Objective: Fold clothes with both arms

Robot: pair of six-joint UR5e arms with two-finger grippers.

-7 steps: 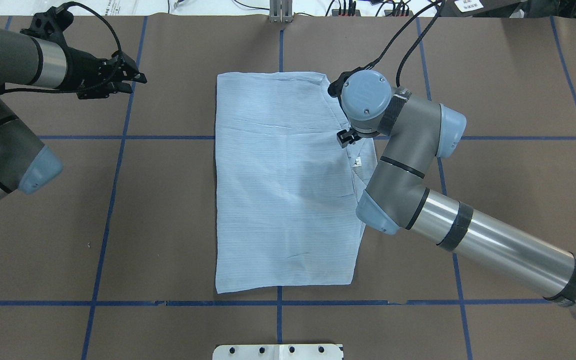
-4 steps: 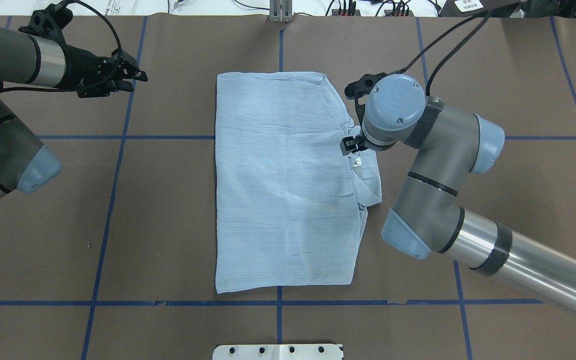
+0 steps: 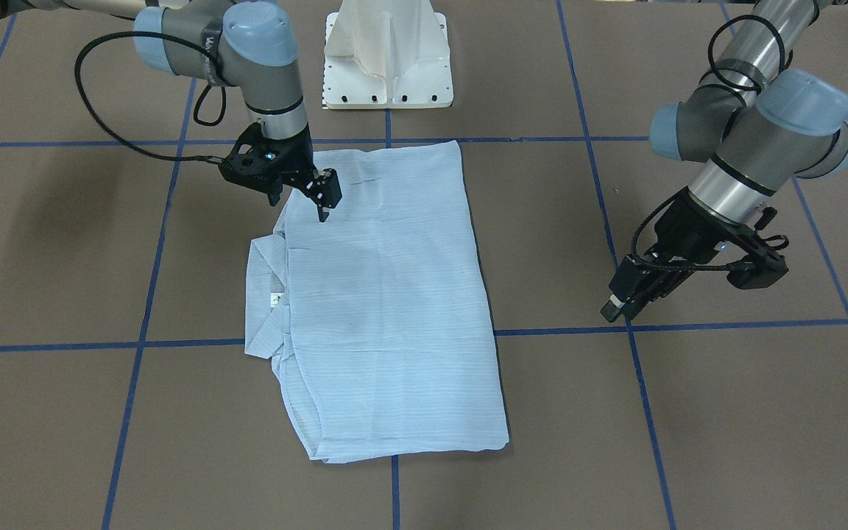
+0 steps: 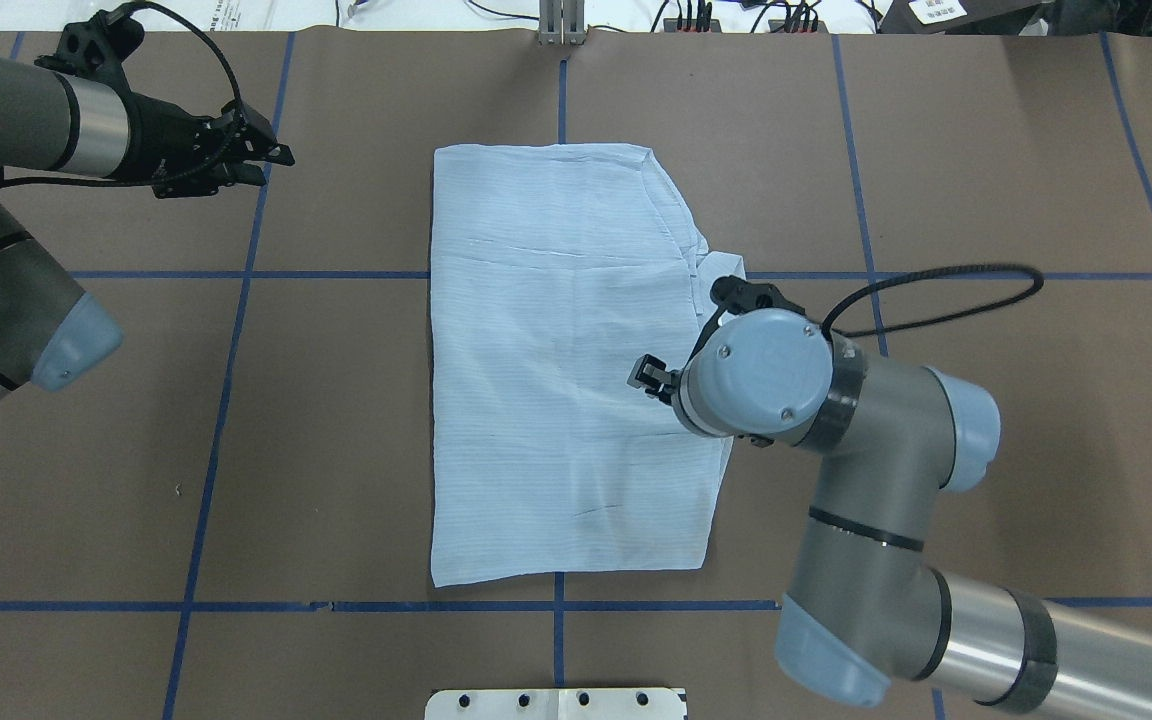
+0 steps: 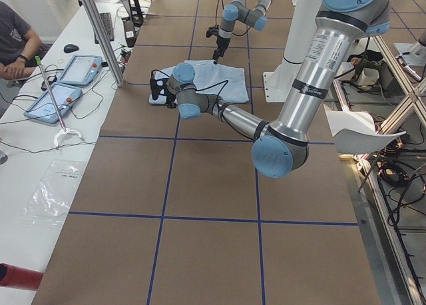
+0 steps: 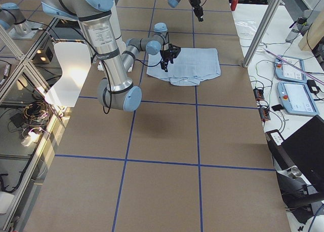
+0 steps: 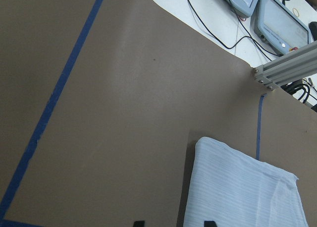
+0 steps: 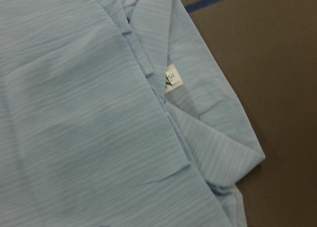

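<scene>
Light-blue striped shirt [image 4: 556,400] is laid folded before white pedestal base [image 4: 556,703]. Black right gripper [image 4: 648,372] is held over it, wide open; black left gripper [image 4: 276,168] is spread, empty. Fold could be undone if only the top layer gets pinched.

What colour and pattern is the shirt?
The shirt is light blue, finely striped; right wrist view.

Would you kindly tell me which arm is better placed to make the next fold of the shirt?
The right, I think. The right pincer hovers over the shirt near the protruding collar, while the left pincer hangs over the table, well off the cloth.
</scene>
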